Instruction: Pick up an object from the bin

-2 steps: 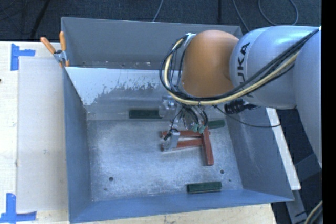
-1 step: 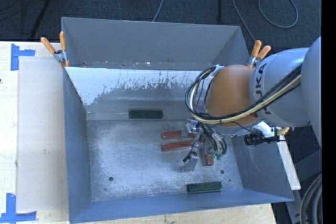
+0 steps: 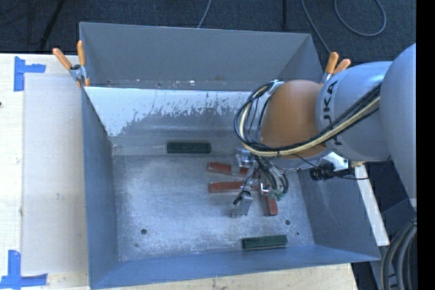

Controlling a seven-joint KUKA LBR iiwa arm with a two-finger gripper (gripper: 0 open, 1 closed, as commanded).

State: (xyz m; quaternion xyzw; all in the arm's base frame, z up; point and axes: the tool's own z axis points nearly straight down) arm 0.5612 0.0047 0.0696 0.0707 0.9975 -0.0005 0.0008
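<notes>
Red-brown bar [image 3: 224, 187]: laid flat in the bin's right middle, between two like bars, one behind [image 3: 219, 167] and one to the right [image 3: 272, 205].
End effector [image 3: 243, 199]: seen low at this bar's right end, possibly touching it; its opening cannot be told, and nothing is seen held.
Step in hand: closure should be centred across one bar only, with the neighbours kept clear.
Dark green blocks [image 3: 188, 147]: well apart.
Bin [image 3: 136, 214]: grey metal.

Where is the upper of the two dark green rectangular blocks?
In the camera view, the dark green rectangular block lies by the far wall of the grey metal bin, up-left of the gripper and a reddish-brown bar.
</notes>
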